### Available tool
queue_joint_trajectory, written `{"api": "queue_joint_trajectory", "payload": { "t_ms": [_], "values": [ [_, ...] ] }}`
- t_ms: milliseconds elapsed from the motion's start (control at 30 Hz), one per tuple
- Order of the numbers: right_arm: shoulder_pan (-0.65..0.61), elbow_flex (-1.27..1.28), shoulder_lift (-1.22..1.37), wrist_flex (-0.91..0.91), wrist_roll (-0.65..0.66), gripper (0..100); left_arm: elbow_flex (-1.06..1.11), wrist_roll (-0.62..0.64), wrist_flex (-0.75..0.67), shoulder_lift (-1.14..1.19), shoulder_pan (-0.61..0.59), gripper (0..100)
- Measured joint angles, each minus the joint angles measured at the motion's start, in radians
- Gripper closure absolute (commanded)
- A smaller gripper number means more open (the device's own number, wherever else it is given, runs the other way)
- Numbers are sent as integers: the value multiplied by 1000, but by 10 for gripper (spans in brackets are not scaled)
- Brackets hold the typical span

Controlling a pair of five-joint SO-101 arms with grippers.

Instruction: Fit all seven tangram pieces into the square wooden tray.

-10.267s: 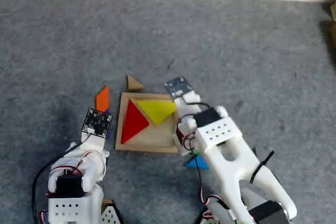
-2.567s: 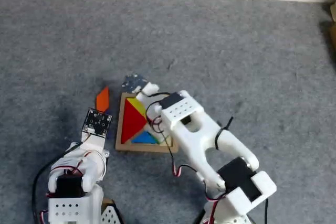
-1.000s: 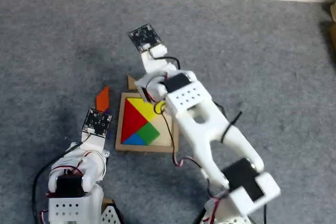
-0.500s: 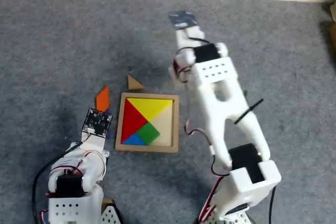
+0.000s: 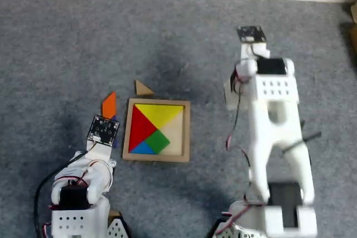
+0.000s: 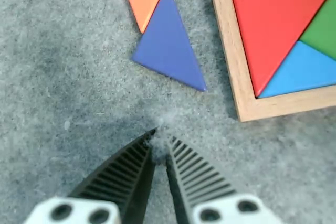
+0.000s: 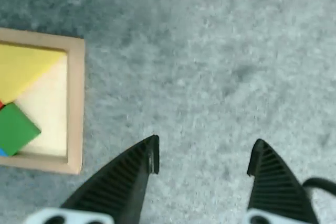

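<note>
The blue triangle (image 6: 168, 51), likely light and stiff, is lying beside the tray (image 6: 227, 61) near the clenched, empty left gripper (image 6: 161, 137), wanting a pinch across its thin edges, while the right gripper (image 7: 205, 144) is hanging released.

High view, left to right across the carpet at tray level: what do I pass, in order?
orange piece → wooden tray → right arm
</note>
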Motion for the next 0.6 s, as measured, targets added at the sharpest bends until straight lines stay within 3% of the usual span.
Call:
{"api": "queue_joint_trajectory", "payload": {
  "t_ms": [267, 400, 600],
  "values": [
    [2, 419, -358, -109, 5, 728, -2, -2, 0, 0, 25, 995],
    [2, 611, -479, -170, 5, 728, -94, -9, -3, 0, -66, 995],
    [2, 898, -697, -275, 5, 728, -272, -281, -54, -6, -144, 995]
  ]
}}
